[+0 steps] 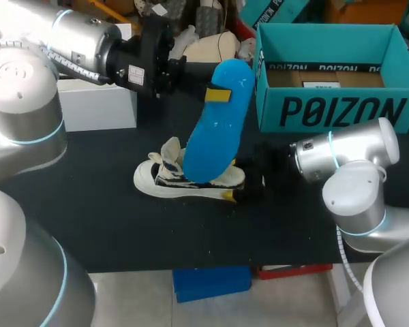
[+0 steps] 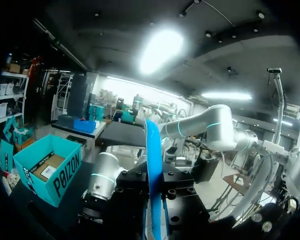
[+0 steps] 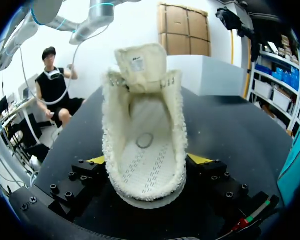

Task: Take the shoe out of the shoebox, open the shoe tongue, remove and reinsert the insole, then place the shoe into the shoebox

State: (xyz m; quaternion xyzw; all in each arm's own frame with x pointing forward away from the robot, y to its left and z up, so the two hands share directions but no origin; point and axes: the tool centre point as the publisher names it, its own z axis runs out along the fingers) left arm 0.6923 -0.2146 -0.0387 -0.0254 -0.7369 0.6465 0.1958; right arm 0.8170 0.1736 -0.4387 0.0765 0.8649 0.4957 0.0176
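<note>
Left end effector tight on insole, right end effector tight on shoe; lettered shoebox nearby.

Black table | white shoe resting on its sole, heel between jaws of right gripper | open teal shoebox off to one side of those jaws | white box well ahead, past the toe
</note>
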